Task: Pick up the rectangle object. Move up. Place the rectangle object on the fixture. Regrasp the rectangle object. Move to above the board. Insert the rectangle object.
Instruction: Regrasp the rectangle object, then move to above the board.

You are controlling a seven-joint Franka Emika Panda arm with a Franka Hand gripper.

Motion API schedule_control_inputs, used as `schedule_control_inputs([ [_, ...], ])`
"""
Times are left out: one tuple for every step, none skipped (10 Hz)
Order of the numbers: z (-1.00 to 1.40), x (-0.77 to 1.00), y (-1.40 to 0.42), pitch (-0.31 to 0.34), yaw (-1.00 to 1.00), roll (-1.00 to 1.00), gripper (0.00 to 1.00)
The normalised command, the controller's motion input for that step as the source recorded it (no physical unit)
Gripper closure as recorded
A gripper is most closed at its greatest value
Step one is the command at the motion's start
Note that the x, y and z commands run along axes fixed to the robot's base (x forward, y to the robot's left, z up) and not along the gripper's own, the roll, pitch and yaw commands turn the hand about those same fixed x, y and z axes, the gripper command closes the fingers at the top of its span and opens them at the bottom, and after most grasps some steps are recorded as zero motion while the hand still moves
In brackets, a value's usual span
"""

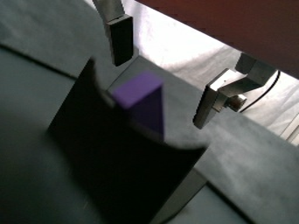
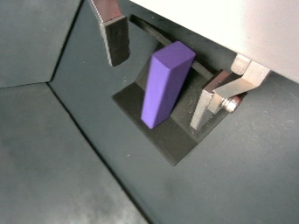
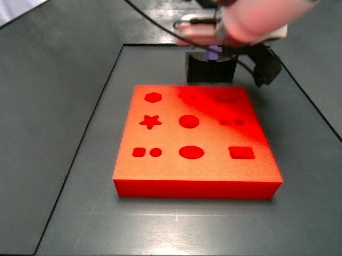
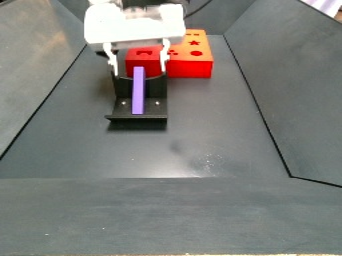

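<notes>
Two-finger silver-plate gripper (image 2: pixel 162 81) spread wide, holding nothing, poised just above the dark grey-black L-shaped fixture (image 4: pixel 138 108); small purple-violet rectangular block (image 2: pixel 165 83) standing on end between the open fingers (image 2: pixel 114 41), leaning on the fixture, clear of both pads. Judged as the regrasp step: block placed, not yet retaken. Next: lower around the block, close on its long sides, lift, carry over to the flat orange-red board with shaped cut-outs (image 3: pixel 194 140) just beyond the gripper.

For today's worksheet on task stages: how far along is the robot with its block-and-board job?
Done: the rectangle object already rests on the fixture. In hand: the tool hangs open over it, fingers either side and apart from the block, so the regrasp isn't made yet. Left: regrasping, moving above the board and inserting into its rectangular cut-out, which looks empty.
</notes>
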Motion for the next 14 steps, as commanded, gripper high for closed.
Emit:
schedule_control_inputs([
  [-0.52, 0.07, 0.01, -0.053, -0.03, 0.07, 0.00],
  [-0.37, 0.07, 0.01, -0.041, -0.03, 0.06, 0.00],
  [-0.27, 0.07, 0.01, -0.026, -0.03, 0.06, 0.00],
  [-0.18, 0.01, 0.00, -0.003, -0.03, 0.05, 0.00],
  [-0.17, 0.01, 0.00, -0.005, -0.02, 0.05, 0.00],
  [-0.17, 0.01, 0.00, -0.005, -0.02, 0.05, 0.00],
  [-0.17, 0.01, 0.00, -0.005, -0.01, 0.05, 0.00],
  [-0.17, 0.01, 0.00, -0.005, -0.01, 0.05, 0.00],
  [0.00, 0.00, 0.00, 0.000, 0.00, 0.00, 1.00],
  [1.00, -0.09, 0.00, 0.173, 0.00, 0.14, 1.00],
  [1.00, -0.09, 0.00, 0.170, 0.00, 0.13, 1.00],
  [1.00, -0.09, 0.00, 0.149, 0.03, 0.08, 1.00],
  [1.00, -0.08, 0.00, 0.120, 0.08, 0.01, 1.00],
  [1.00, -0.08, 0.00, 0.097, 0.10, -0.03, 1.00],
])
